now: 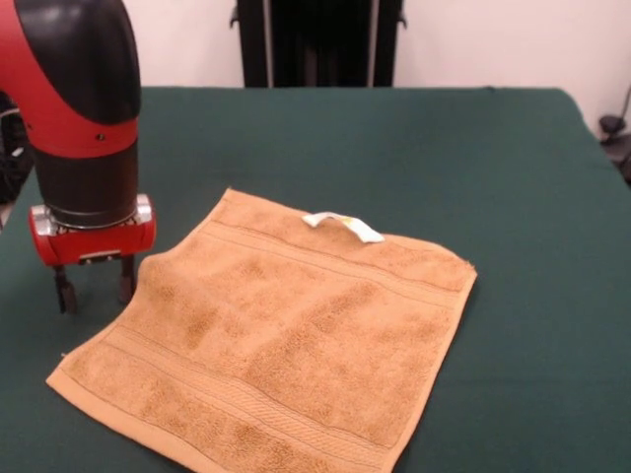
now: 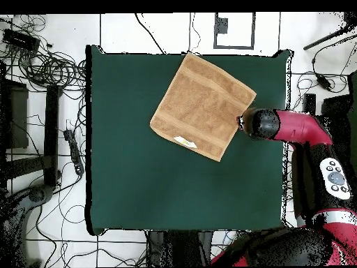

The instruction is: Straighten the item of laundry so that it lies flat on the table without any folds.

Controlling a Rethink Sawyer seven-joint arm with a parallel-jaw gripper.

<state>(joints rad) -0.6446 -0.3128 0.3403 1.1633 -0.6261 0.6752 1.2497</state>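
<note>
The golden-orange terry hand towel [image 1: 286, 340] lies spread out on the dark green table [image 1: 513, 177], set at an angle, with woven border bands and a white tag loop [image 1: 345, 226] on its far edge. It also shows in the overhead view [image 2: 202, 105] near the table's [image 2: 153, 181] top edge. My gripper [image 1: 95, 291] hangs just off the towel's left edge, fingers apart and empty, tips close to the cloth. In the overhead view the arm's head [image 2: 256, 124] covers it, beside the towel's right corner.
The pedestal [image 1: 317, 41] stands at the table's far side. In the overhead view cables [image 2: 49, 66] and equipment lie on the floor left of the table. The red arm [image 2: 307, 139] reaches in from the right.
</note>
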